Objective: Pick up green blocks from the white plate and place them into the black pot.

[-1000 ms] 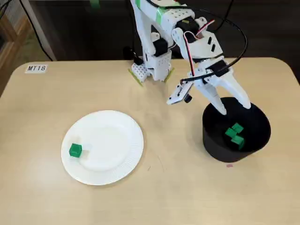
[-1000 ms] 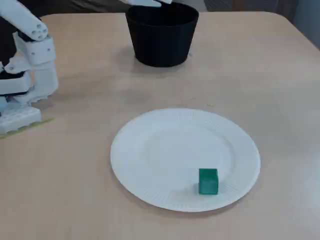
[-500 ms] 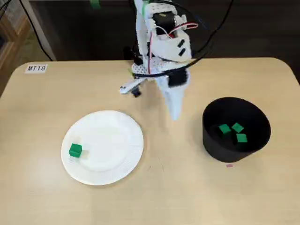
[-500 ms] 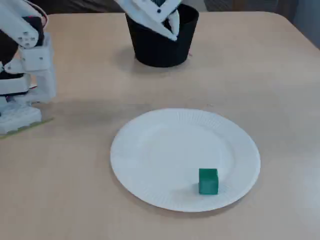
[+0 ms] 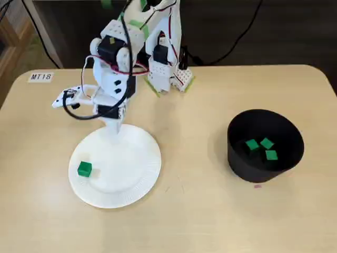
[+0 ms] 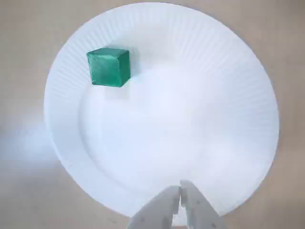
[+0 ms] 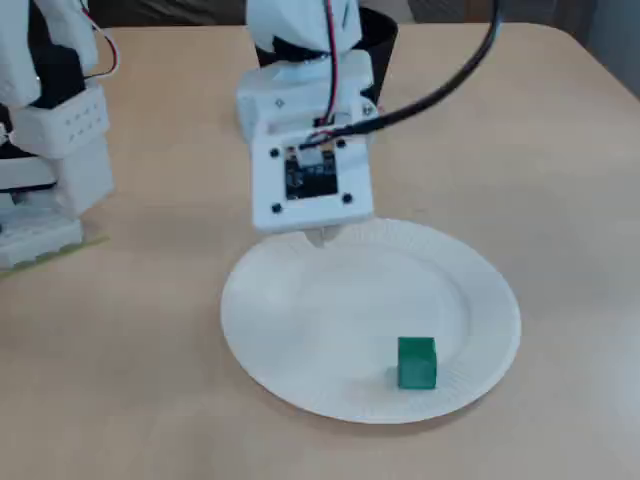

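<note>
Above white plate (image 5: 134,161) rim, hand (image 6: 181,189) closed and empty, green block (image 5: 84,168) on plate, three green blocks (image 5: 253,144) in black pot (image 5: 238,158)

Beige table (image 5: 210,221), possibly dark floor (image 5: 300,31) beyond

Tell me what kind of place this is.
Probably a robotics lab or teaching room: the table carries an "MT18" tag, a small white arm stands on it, and a paper plate, green block and black pot look staged.
</note>
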Available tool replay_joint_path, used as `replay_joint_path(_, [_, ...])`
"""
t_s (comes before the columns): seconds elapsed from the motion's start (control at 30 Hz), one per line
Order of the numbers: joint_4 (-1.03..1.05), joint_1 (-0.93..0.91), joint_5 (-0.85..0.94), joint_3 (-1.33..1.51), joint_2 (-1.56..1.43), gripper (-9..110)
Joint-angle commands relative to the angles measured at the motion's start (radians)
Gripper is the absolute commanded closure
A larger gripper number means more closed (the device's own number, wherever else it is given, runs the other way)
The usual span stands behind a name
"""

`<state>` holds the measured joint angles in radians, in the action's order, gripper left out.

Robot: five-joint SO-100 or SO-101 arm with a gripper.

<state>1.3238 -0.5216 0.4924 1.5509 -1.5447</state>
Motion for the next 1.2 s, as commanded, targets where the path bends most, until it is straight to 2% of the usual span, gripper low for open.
replay_joint_path(0.0, [0.025, -0.032, 0.031, -0.153, 0.072, 104])
replay_joint_path(0.2, [0.152, -0.078, 0.126, -0.437, 0.322, 104])
replay_joint_path(0.33, [0.267, -0.107, 0.143, -0.684, 0.511, 104])
replay_joint_path(0.43, [0.273, -0.115, 0.129, -0.765, 0.569, 104])
replay_joint_path(0.47, [0.273, -0.117, 0.130, -0.785, 0.580, 99])
replay_joint_path(0.57, [0.282, -0.124, 0.158, -0.792, 0.569, 79])
replay_joint_path(0.73, [0.296, -0.109, 0.160, -0.792, 0.581, 67])
replay_joint_path(1.17, [0.216, -0.101, 0.049, -0.793, 0.657, 65])
